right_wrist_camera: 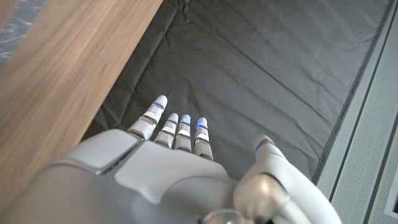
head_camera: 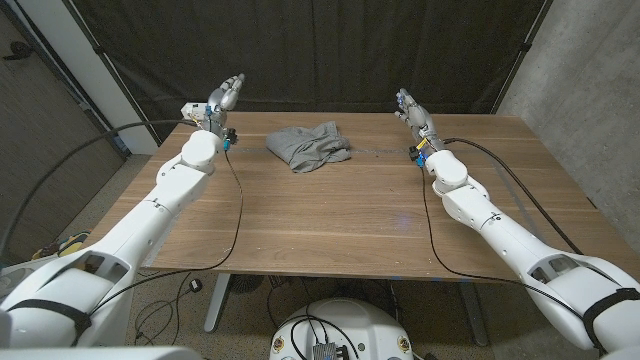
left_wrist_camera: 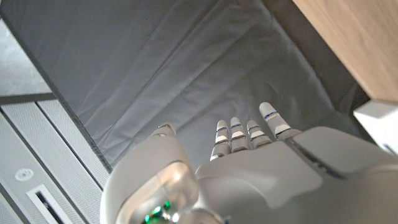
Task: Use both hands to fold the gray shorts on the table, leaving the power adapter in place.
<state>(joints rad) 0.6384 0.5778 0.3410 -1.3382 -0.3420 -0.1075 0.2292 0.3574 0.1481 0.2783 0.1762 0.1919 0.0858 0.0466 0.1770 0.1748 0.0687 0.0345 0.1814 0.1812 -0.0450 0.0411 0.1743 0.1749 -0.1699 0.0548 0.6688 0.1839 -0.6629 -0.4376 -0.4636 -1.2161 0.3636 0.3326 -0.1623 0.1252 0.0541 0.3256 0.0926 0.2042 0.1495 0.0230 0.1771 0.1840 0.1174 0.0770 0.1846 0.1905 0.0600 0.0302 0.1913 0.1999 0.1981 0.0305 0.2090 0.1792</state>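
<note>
The gray shorts (head_camera: 310, 146) lie crumpled in a heap at the far middle of the wooden table (head_camera: 340, 215). A white power adapter (head_camera: 192, 110) sits at the table's far left corner, and its white edge (left_wrist_camera: 380, 122) appears in the left wrist view. My left hand (head_camera: 226, 95) is raised above that corner beside the adapter, fingers stretched out, holding nothing. At the far right my right hand (head_camera: 410, 105) hovers over the back edge, also stretched out and empty. Both hands (left_wrist_camera: 249, 180) (right_wrist_camera: 168, 174) point toward the dark curtain, each well to the side of the shorts.
A black curtain (head_camera: 330, 50) hangs close behind the table's far edge. A concrete wall (head_camera: 585, 80) stands to the right. Black cables (head_camera: 238, 200) run along both arms over the tabletop. The table edge (right_wrist_camera: 56, 81) passes beside my right hand.
</note>
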